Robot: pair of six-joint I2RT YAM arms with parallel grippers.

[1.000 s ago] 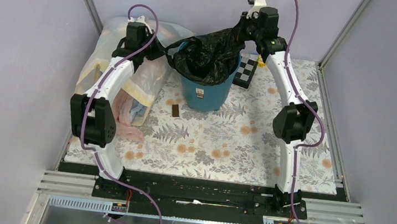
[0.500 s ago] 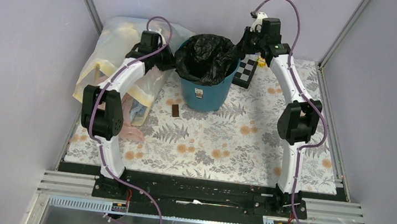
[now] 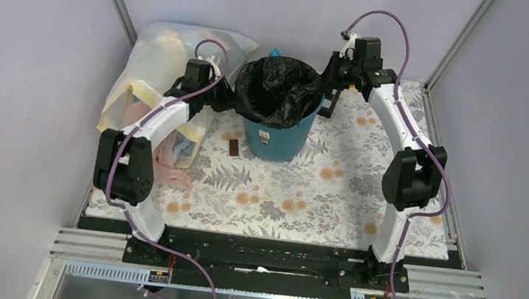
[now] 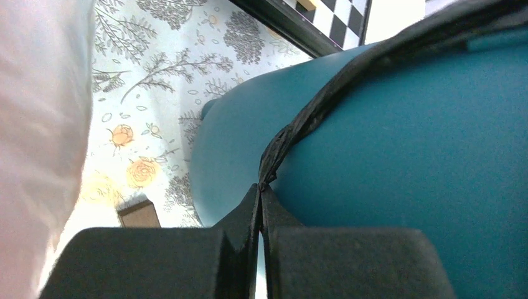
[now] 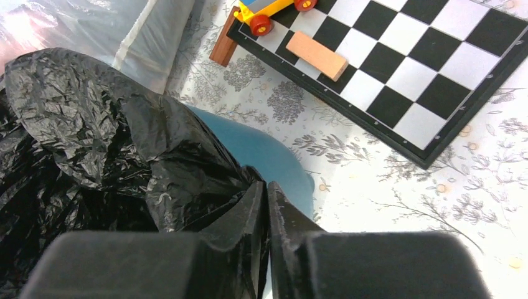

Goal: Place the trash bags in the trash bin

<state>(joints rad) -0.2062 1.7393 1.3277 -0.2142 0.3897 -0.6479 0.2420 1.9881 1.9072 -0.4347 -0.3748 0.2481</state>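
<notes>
The teal-blue trash bin [image 3: 275, 137] stands upright at the back middle of the table, white label facing front. The black trash bag [image 3: 277, 88] sits in it, its rim spread round the bin's mouth. My left gripper [image 3: 228, 99] is shut on the bag's edge at the bin's left side; in the left wrist view the taut black edge [image 4: 311, 118] runs from the pinched fingertips [image 4: 261, 190] across the teal wall [image 4: 398, 162]. My right gripper [image 3: 325, 90] is shut on the bag's right edge; crinkled black plastic [image 5: 106, 137] fills the left of the right wrist view at the fingertips [image 5: 266, 190].
A big translucent yellowish bag of clothes [image 3: 157, 86] lies at the back left, behind my left arm. A checkerboard [image 5: 411, 68] with a wooden block and a toy car lies right of the bin. A small brown block [image 3: 234, 148] lies in front of the bin.
Both grippers have come down and moved toward the front with the bag's edges. The bag, held bunched above the bin a second ago, now lies spread open round the rim.
</notes>
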